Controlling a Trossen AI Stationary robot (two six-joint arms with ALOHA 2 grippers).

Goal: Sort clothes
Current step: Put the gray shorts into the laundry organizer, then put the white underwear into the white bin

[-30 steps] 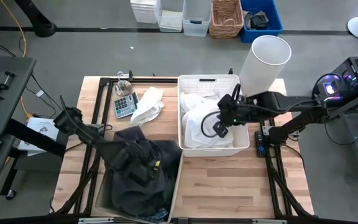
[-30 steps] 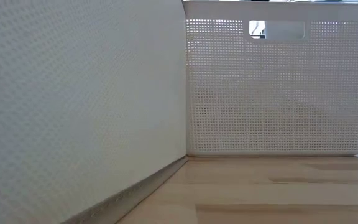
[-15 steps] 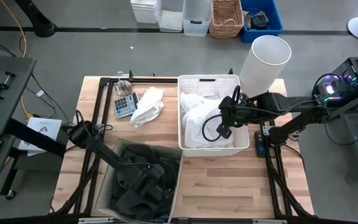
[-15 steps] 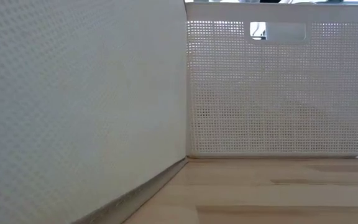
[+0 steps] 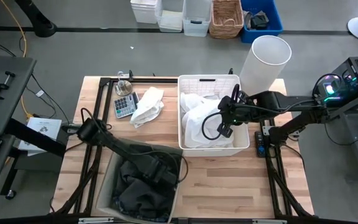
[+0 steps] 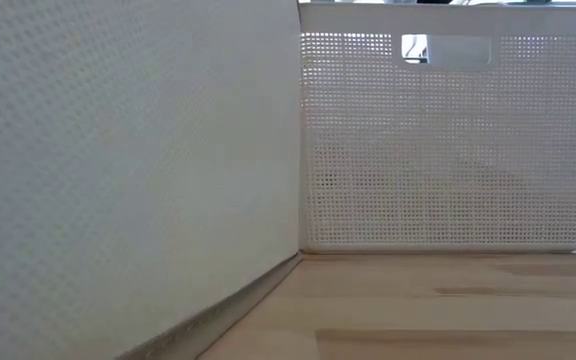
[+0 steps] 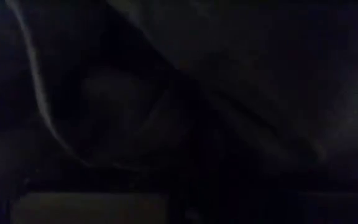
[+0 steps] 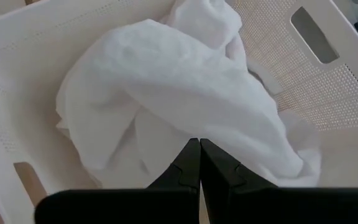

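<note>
Since a second ago the left arm has sunk into the near-left bin (image 5: 107, 180) and the dark clothes (image 5: 138, 190) that were draped over its rim have dropped inside. The left gripper (image 5: 156, 171) is buried among them at the bin's far right side, so whether its fingers are apart or together cannot be told; its wrist view gives only blackish folds of dark fabric (image 7: 229, 93) pressed close. On the table beyond the bin lies a calculator (image 5: 124, 104), its keys too small to read, with a loose white garment (image 5: 146, 106) just beside it. To the right, the white slotted basket (image 5: 209, 81) holds a heap of white clothes (image 5: 197, 121). The right gripper (image 5: 224, 129) hangs just above that heap, fingers (image 8: 213, 163) pressed together and holding nothing, the white cloth (image 8: 166, 93) directly beyond the tips. In the low view the two bins' walls fill the picture and hide both arms and all the clothes. A tall white cylinder (image 5: 265, 62) stands at the basket's far right corner.
</note>
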